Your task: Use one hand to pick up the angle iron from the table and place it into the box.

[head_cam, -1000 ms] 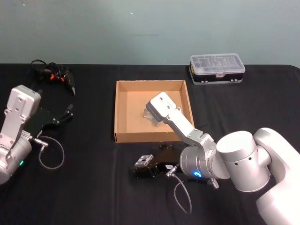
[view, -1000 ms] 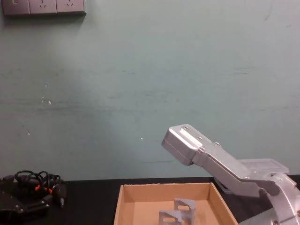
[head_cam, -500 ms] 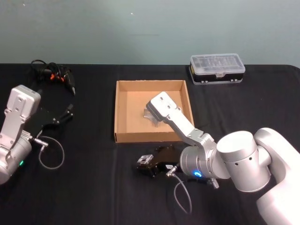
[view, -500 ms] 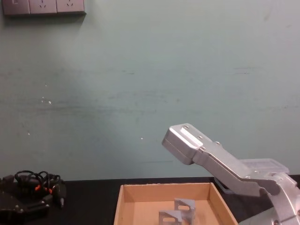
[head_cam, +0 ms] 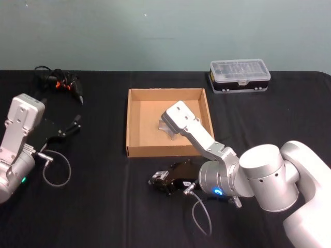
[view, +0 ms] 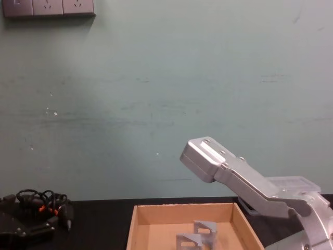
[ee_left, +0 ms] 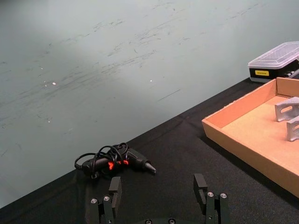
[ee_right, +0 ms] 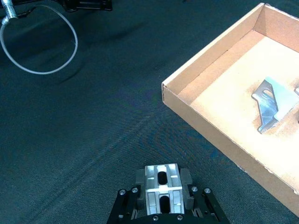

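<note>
Angle iron [ee_right: 161,188] sits clamped in the right claw [head_cam: 161,180], over the counter [head_cam: 103,206] just in front of the box [head_cam: 135,151]. Two more brackets [ee_right: 270,106] lie inside. Left claw [ee_left: 159,205], released, rests at the counter's left.

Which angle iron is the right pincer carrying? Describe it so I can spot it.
Start at the tan box mid-table and drop to its near wall. Just in front, the right pincer grips an angle iron: silver, slotted, and outside the box, unlike the angle irons in the box.
</note>
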Robot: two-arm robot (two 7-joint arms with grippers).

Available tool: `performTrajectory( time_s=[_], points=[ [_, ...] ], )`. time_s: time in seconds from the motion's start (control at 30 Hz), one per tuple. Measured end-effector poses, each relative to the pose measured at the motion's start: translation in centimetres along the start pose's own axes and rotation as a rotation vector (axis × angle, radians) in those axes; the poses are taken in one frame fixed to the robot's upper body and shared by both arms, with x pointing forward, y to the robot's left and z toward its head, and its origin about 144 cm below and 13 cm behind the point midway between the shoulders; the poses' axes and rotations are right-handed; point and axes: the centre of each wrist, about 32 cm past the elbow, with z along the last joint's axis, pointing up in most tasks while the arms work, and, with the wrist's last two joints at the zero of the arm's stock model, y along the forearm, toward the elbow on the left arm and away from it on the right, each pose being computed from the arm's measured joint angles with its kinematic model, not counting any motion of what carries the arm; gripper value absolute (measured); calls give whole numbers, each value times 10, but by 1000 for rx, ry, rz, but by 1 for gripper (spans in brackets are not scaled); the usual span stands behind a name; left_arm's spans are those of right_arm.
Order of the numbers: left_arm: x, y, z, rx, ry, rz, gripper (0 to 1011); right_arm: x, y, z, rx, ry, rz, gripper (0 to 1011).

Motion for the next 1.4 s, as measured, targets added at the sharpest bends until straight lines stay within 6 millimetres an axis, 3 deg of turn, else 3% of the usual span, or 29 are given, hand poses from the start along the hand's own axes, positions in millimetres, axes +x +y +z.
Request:
performTrajectory(
  time_s=[0.47,0.77,1.4],
  points=[
    [0,0,0,0,0,0,1011,-2,-21,9,135,-40,-7,446],
    [0,0,0,0,0,0,1011,17,-37,19,255,-25,-110,446],
    [0,0,0,0,0,0,1011,58,-11,11,230,79,-248,446]
  ],
)
